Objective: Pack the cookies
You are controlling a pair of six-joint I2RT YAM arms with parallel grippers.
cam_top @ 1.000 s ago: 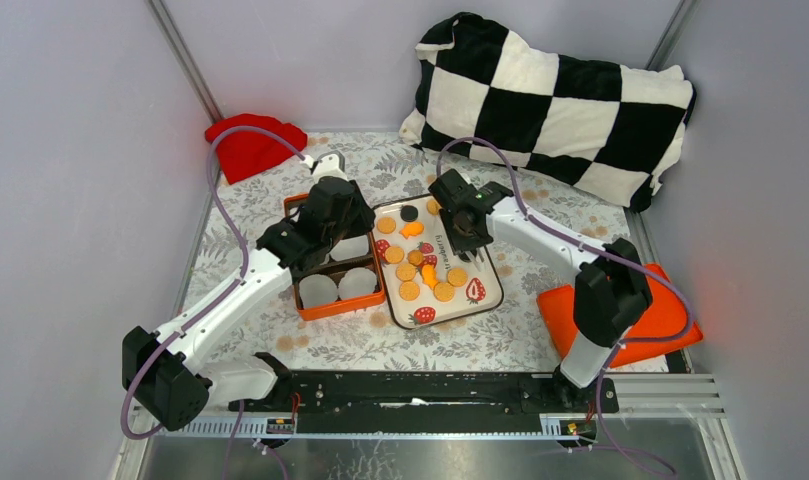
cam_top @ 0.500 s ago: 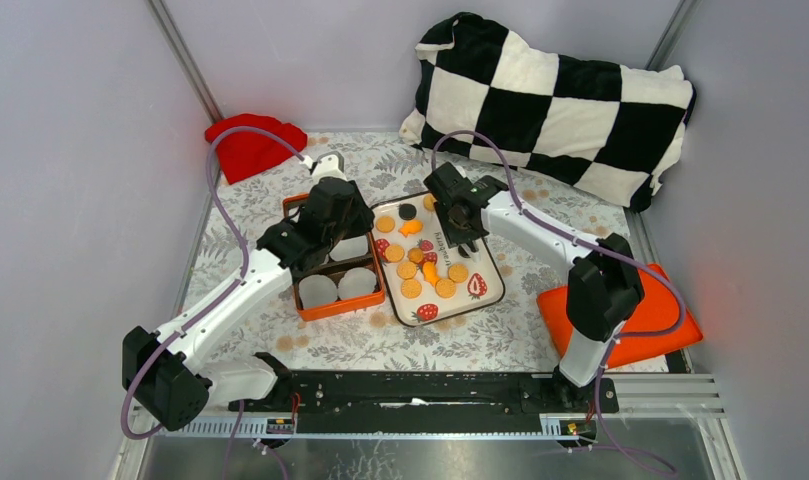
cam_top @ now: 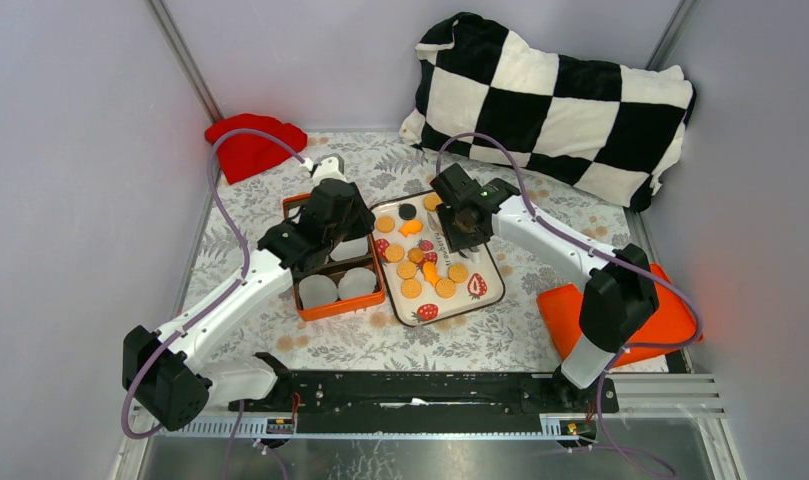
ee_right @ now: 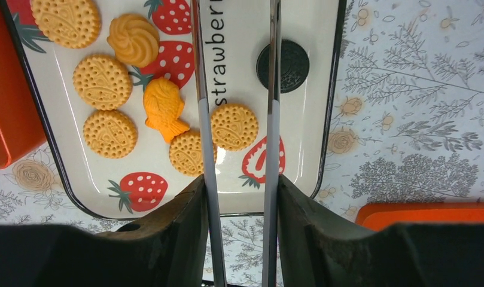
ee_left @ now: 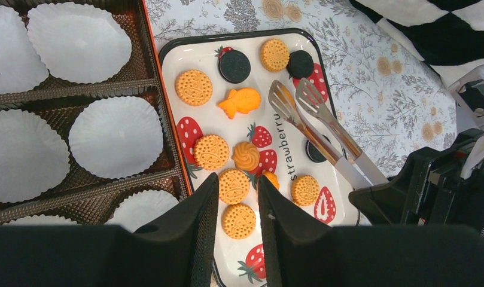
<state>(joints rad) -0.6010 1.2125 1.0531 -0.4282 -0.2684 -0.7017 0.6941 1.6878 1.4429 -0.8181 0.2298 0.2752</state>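
Observation:
The cookies (cam_top: pixel 421 266) lie on a white strawberry-print tray (cam_top: pixel 487 296): several round golden ones, a few black ones and fish-shaped orange ones. In the left wrist view, golden cookies (ee_left: pixel 211 152) lie just beyond my fingertips. My left gripper (ee_left: pixel 237 177) is open and empty, above the tray's left side beside the orange box (ee_left: pixel 153 89). My right gripper (ee_right: pixel 240 179) is shut on metal tongs (ee_right: pixel 201 72), whose two arms stay spread over the tray (ee_right: pixel 242 54). The tong tips (ee_left: pixel 299 98) hover near the black cookies (ee_left: pixel 234 66).
The orange box (cam_top: pixel 341 306) holds several white paper cups (ee_left: pixel 115 136), all of them bare. A black-and-white checkered pillow (cam_top: pixel 560 95) lies at the back right, a red cloth (cam_top: pixel 252 145) at the back left, and an orange lid (cam_top: pixel 652 318) at the right.
My right gripper with the tongs has shifted a little toward the far end of the tray. The left arm has not moved.

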